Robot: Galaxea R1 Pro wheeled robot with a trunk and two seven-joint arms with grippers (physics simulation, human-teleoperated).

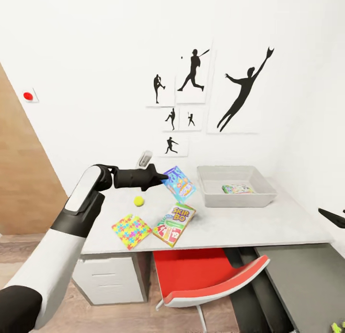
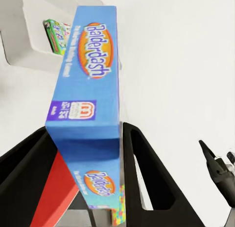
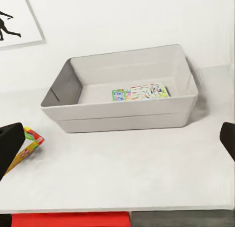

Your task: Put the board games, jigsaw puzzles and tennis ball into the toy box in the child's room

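Holding Balderdash box [image 1: 179, 184] aloft at frame centre, left gripper [image 1: 164, 177] clamped across its narrow edges. Appearing light, stiff, smooth-sided; likely slipping if tilted. Approaching toy box [image 1: 237, 199], centre-right.

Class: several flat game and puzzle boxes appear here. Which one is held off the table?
The blue Balderdash box, clamped tilted in the left gripper. The Skip-Bo box and puzzle box lie on the table.
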